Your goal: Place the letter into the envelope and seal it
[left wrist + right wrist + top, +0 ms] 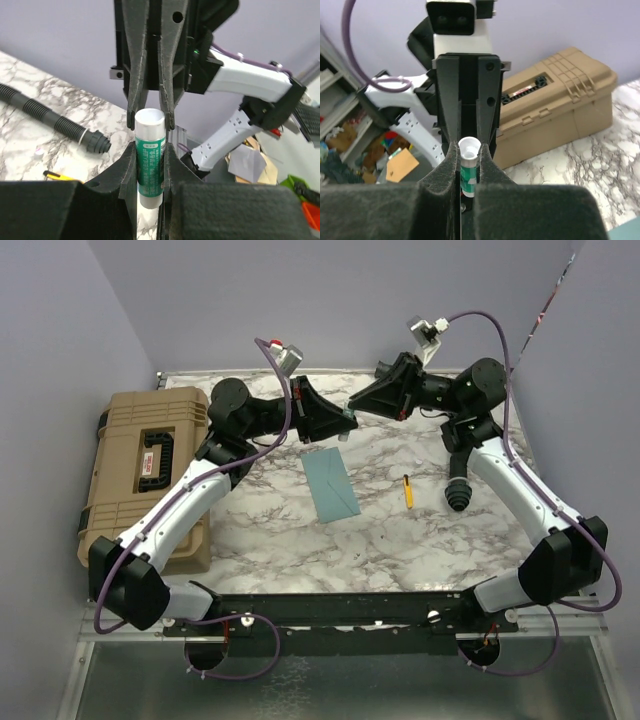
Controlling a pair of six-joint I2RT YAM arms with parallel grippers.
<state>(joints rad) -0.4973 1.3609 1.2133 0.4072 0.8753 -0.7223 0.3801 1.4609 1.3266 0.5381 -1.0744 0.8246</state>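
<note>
We see the left arm point(190, 495) with jaws clenched on a glue stick point(150, 165), and the right arm point(510, 475) with jaws grasping its white end. The envelope point(332, 485) lies flat on the tabletop point(400, 540), just toward the arm bases from the glue stick.

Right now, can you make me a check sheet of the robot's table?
Surface: marble table, no spills seen.
Job's things: envelope lies flat mid-table; letter not seen.
Clutter: yellow tool and black hose right of the envelope; tan case at the left.
Hands: left hand shut on the glue stick body; right hand shut on its white top.
Cables: purple cables loop along both arms.
Surroundings: lilac walls.
</note>
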